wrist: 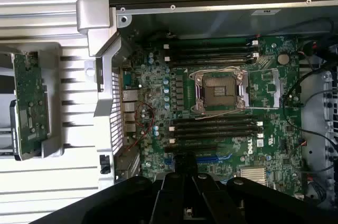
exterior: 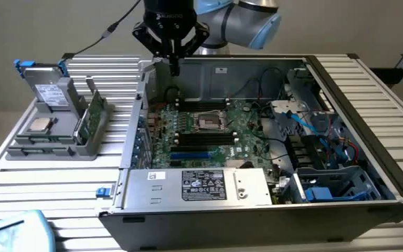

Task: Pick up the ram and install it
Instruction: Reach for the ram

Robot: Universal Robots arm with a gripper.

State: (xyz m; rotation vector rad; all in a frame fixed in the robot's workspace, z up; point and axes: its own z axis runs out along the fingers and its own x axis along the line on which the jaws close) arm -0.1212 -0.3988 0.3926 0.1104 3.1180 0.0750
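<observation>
The claw (exterior: 176, 72) is hovering, fingers together and seemingly empty, over the open case's (exterior: 257, 71) rear corner, while the ram (exterior: 82, 126) is apparently standing on edge in a tray (exterior: 48, 152) beside and below the claw, offering its top edge for gripping.

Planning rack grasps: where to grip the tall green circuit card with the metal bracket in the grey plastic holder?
Probably its free top edge, jaws across the thin board, coming straight down. The green circuit card stands on edge in the grey plastic holder, whose walls hide its lower part. The metal bracket occupies one end.
</observation>
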